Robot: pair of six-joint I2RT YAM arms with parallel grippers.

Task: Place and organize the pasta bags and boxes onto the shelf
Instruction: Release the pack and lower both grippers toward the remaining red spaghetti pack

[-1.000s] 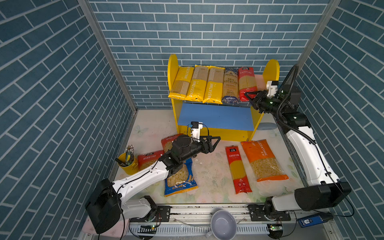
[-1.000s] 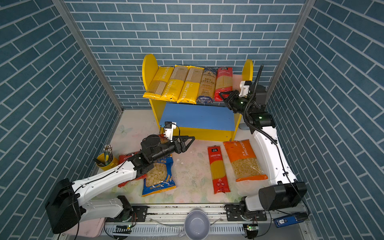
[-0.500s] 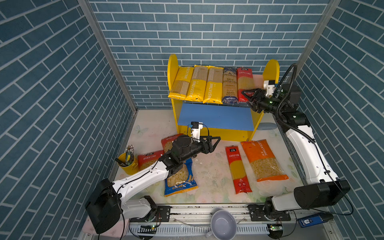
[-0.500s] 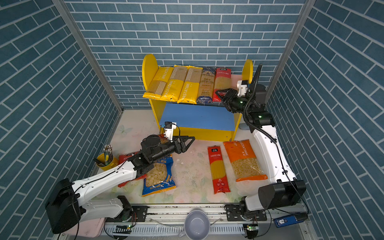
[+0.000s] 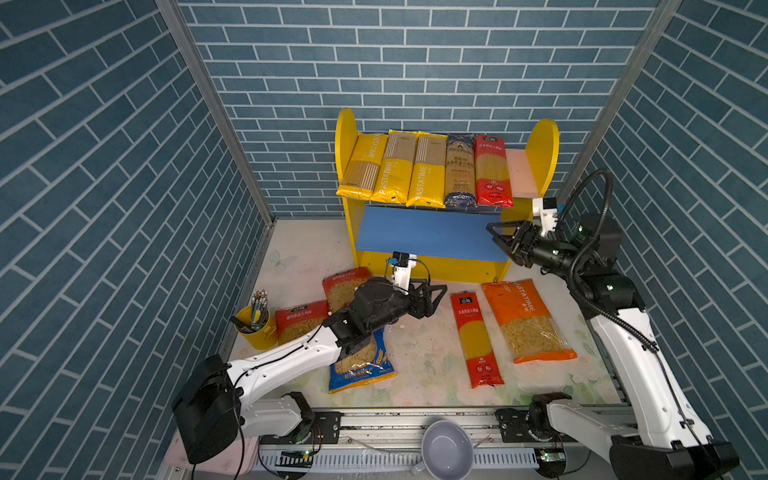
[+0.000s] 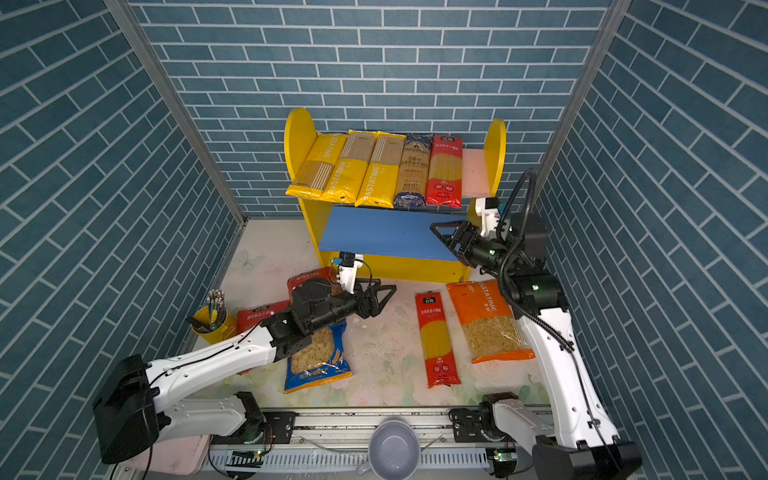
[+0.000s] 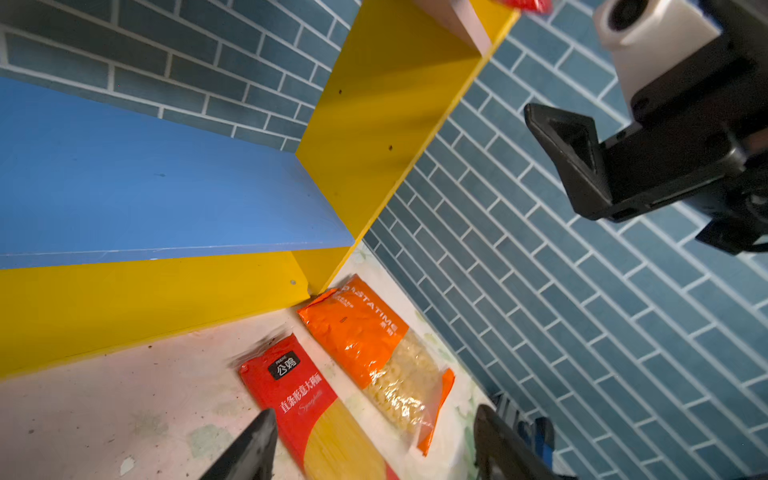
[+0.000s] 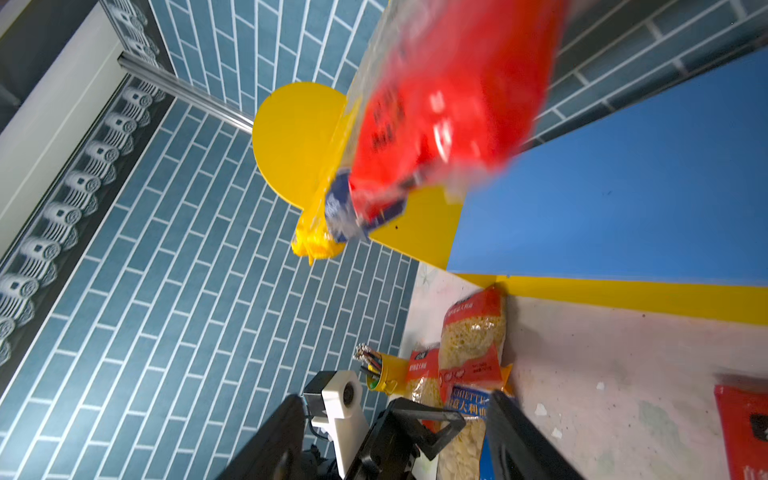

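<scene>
Stock as I read it from my console, both top views agreeing

Shelf (image 5: pixel 545 153): stands at the back of the worktop (image 5: pixel 419 353), against the brick wall. Its pink upper board (image 5: pixel 521 174) carries five long packs side by side, their near ends overhanging the front edge: three yellow PASTATIME packs (image 5: pixel 395 166), then the dark-blue spaghetti pack (image 5: pixel 460 170), then the shelved red spaghetti pack (image 5: pixel 491 170) touching it. A strip of pink shows between that red pack and the right side panel. The blue lower board (image 5: pixel 428 232) shows its face from side to side

Worktop, right half: the loose red spaghetti pack (image 5: pixel 476 336) lies flat. The orange PASTATIME bag (image 5: pixel 525 320) lies just beside it on its right, top end near the foot of the shelf

Worktop, left half: the blue short-pasta bag (image 5: pixel 361 365) lies partly under my left arm. The two red short-pasta bags (image 5: pixel 301 320) lie behind it, near a yellow cup of pens (image 5: pixel 259 328). A grey bowl (image 5: pixel 446 446) sits at the front rail

Left end effector (image 5: pixel 434 301): jaws apart, nothing between them. It hovers over the worktop between the red short-pasta bags and the loose red spaghetti pack, pointing toward the latter

Right end effector (image 5: pixel 500 240): jaws apart, nothing between them. It hangs in front of the right end of the lower board, below the shelved red spaghetti pack, which is blurred in my right wrist view
</scene>
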